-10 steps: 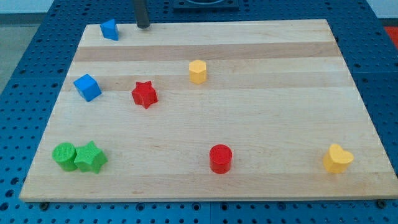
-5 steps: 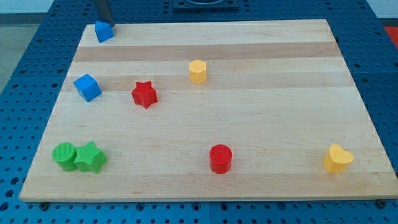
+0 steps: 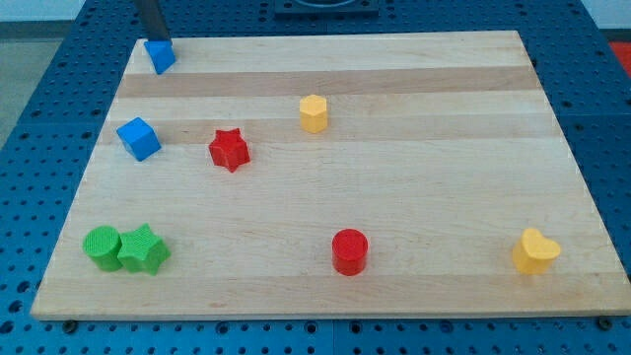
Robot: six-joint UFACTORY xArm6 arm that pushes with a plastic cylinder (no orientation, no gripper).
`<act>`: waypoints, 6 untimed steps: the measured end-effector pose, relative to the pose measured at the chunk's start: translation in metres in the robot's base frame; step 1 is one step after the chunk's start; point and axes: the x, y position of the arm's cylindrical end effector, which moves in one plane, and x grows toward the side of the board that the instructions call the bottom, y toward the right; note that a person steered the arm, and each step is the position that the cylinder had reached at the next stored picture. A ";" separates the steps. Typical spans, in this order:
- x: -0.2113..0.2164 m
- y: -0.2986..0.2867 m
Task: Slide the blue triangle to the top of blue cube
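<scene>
The blue triangle [image 3: 161,55] lies at the board's top left corner, near the top edge. The blue cube [image 3: 138,138] sits lower down, near the left edge, a little to the left of the triangle's column. My tip [image 3: 154,36] is a dark rod coming in from the view's top; its end stands right at the triangle's top edge, toward its right, touching or nearly touching it.
A red star [image 3: 229,150] lies right of the blue cube. A yellow hexagon [image 3: 314,112] is above the centre. A green cylinder [image 3: 102,245] and green star [image 3: 144,248] sit together at the bottom left. A red cylinder [image 3: 349,250] and yellow heart [image 3: 535,250] lie along the bottom.
My tip has moved left along the top edge, from right of the blue triangle to just behind its top edge. The triangle has shifted left and slightly down and turned.
</scene>
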 end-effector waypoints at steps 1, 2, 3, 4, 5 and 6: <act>0.015 0.000; 0.031 0.000; 0.049 0.001; 0.065 0.003; 0.078 0.005; 0.092 0.006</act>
